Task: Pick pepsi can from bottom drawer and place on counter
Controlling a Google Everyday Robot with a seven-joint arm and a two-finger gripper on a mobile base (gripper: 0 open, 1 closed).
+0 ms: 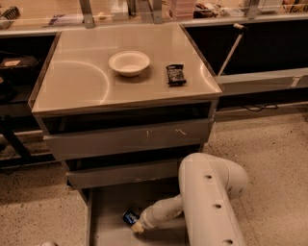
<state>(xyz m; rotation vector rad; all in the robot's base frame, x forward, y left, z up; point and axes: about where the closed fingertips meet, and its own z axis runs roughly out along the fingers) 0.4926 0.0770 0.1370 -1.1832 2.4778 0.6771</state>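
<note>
The pepsi can point(129, 217) is a small blue can lying on the floor of the open bottom drawer point(108, 204), near its middle. My gripper point(137, 227) is low inside the drawer, right against the can's right side, at the end of the white arm point(207, 202) that reaches in from the right. The arm hides the drawer's right part. The counter point(86, 84) is the glossy beige slab on top of the cabinet, with a faint arc mark on its left half.
A white bowl point(129, 63) and a black snack packet point(175, 74) sit on the counter. A grey drawer with white scratches point(130, 137) hangs above the bottom drawer. A tan shelf with metal posts point(96, 14) runs behind. Speckled floor lies on both sides.
</note>
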